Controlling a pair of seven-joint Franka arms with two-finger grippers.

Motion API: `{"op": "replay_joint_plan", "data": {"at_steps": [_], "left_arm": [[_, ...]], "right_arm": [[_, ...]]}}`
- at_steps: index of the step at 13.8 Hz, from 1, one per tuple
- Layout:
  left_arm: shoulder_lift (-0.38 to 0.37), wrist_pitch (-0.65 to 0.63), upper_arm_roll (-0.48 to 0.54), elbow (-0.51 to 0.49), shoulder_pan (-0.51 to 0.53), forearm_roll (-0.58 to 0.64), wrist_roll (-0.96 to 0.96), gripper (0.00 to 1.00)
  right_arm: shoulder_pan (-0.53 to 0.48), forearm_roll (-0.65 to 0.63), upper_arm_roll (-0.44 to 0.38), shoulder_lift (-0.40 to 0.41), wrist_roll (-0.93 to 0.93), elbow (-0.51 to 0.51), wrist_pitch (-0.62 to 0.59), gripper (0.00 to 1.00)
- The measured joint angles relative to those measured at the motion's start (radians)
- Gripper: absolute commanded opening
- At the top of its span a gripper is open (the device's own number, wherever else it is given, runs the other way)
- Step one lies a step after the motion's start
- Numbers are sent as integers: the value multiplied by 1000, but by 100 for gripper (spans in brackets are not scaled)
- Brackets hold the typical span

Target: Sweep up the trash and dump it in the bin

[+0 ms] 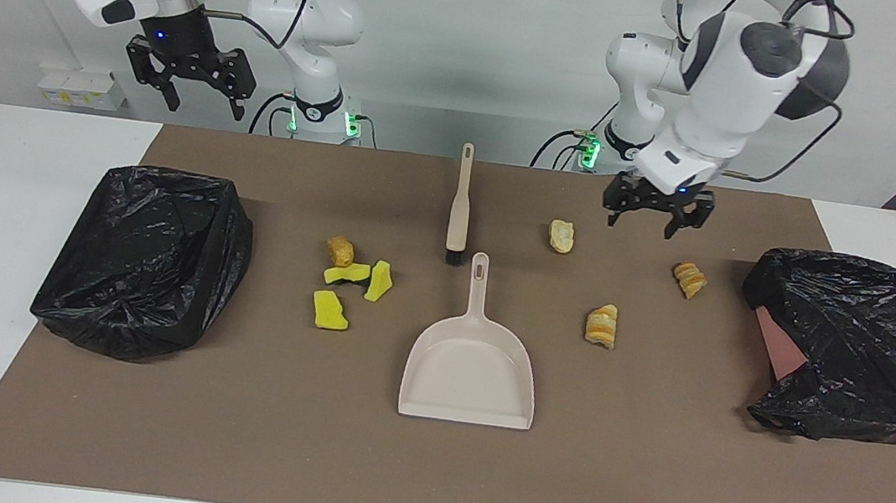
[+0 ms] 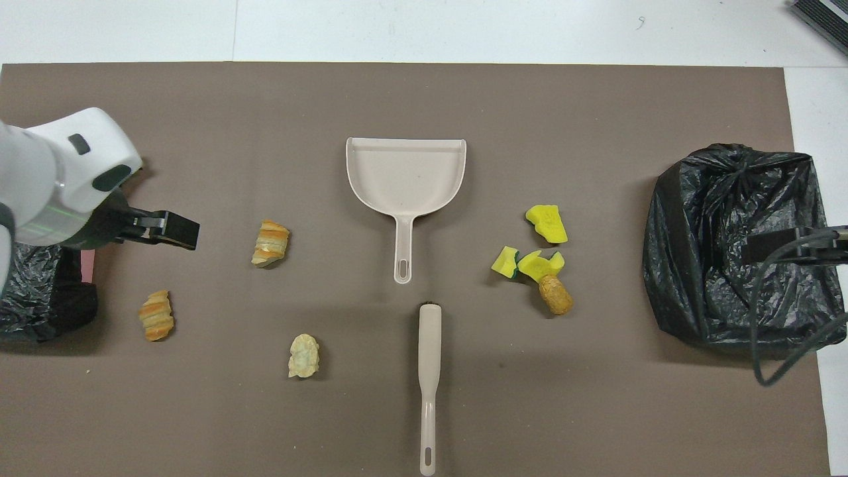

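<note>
Now the left gripper (image 1: 649, 215) hangs in the air with its fingers spread and nothing between them, over the brown mat (image 1: 642, 476) between the pale bread lump (image 1: 561, 236) and the striped orange lump (image 1: 689, 279) toward the left arm's end. In the overhead view its dark tip (image 2: 165, 228) shows just beside the bin at that end.

The right gripper (image 1: 195, 88) is spread too, empty, held high above the table edge at the right arm's end; that arm waits.

The trash is scattered on the mat in two groups. Toward the left arm's end: pale lump, striped orange lump, and another striped bread lump (image 1: 601, 325) farther from the robots, all apart from each other. Toward the right arm's end: a tan lump (image 1: 340, 252) touching a yellow sponge chunk (image 1: 347, 275) with green backing, a second chunk (image 1: 379, 281) just beside it, a third chunk (image 1: 330, 311) a bit farther from the robots.

The beige dustpan (image 1: 470, 372) lies flat mid-mat, handle pointing to the robots. The brush (image 1: 460, 202) lies in line with it, bristles near the dustpan handle's tip, not touching.

A bin lined with a black bag (image 1: 147, 259) sits at the right arm's end, and another black-bagged bin (image 1: 850, 348) at the left arm's end, tipped, reddish side showing.
</note>
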Motion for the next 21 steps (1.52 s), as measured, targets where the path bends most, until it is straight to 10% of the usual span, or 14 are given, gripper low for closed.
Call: {"op": "replay_joint_plan", "data": {"at_steps": [12, 21], "left_arm": [[30, 418, -6, -394, -508, -4, -360, 100], [108, 543, -2, -441, -691, -5, -486, 100]], "right_arm": [[0, 0, 0, 0, 0, 0, 0, 100], [0, 0, 0, 0, 0, 0, 0, 100]]}}
